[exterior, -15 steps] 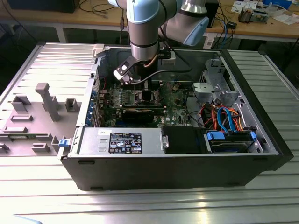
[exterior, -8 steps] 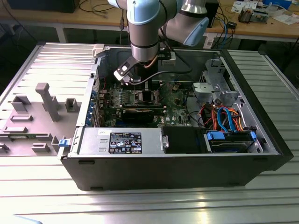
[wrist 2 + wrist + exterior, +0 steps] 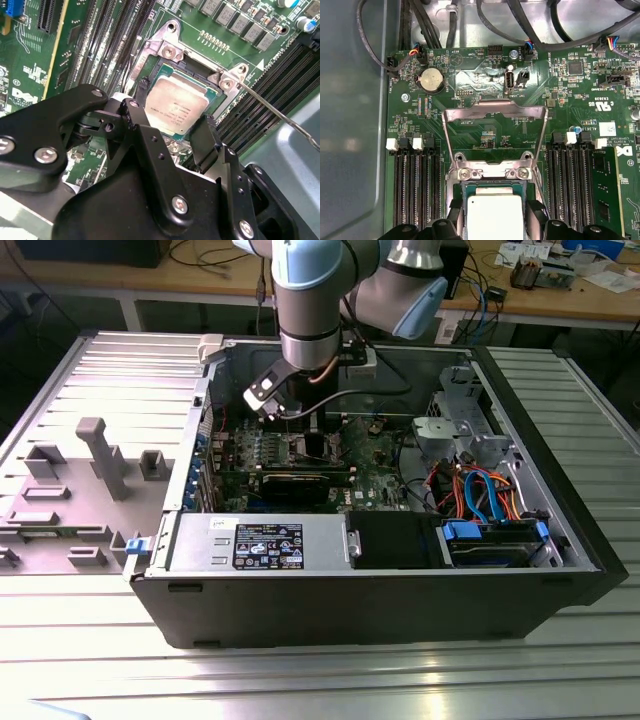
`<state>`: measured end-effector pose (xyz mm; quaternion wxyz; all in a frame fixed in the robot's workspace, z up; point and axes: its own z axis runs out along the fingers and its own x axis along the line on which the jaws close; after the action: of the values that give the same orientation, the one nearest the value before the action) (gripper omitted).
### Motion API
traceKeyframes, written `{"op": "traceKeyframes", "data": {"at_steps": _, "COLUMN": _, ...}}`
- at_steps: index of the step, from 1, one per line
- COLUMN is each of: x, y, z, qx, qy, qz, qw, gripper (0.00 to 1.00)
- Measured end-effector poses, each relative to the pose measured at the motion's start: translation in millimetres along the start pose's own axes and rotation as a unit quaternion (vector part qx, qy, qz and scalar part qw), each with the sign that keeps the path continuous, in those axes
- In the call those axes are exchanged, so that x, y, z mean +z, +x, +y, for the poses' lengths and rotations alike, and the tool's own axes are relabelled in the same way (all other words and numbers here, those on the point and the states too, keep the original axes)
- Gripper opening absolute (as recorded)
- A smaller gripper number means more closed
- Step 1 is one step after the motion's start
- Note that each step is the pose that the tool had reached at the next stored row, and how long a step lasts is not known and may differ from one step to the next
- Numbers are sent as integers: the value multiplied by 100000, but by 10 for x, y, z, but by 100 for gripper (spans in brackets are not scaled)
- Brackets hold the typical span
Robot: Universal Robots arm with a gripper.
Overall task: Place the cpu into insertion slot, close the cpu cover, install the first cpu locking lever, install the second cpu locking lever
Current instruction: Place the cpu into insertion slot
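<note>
While the small square silver-grey cpu (image 3: 176, 104) lies in the silver-rimmed insertion slot (image 3: 492, 172), thin silver cpu cover (image 3: 495, 114) raised, your black gripper (image 3: 495, 220) straddles it, fingers apart, so placing looks nearly done and backing off likely calls for a straight lift.

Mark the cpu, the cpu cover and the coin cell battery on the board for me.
cpu (image 3: 175, 104): second wrist view, middle of its silver-grey metal top.
cpu cover (image 3: 495, 110): first wrist view, cross bar of the open frame, opposite its hinge.
coin cell battery (image 3: 432, 80): first wrist view, centre of its round face.
</note>
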<state>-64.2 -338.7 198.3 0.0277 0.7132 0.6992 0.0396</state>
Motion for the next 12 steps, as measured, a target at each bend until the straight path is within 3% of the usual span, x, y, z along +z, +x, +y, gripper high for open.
{"op": "traceKeyframes", "data": {"at_steps": 10, "x": 8, "y": 3, "z": 16, "qx": 3, "qy": 10, "qz": -3, "qw": 100000, "gripper": 61}}
{"op": "traceKeyframes", "data": {"at_steps": 12, "x": 5, "y": 6, "z": 17, "qx": -18, "qy": 12, "qz": -166, "qw": 100000, "gripper": 61}}
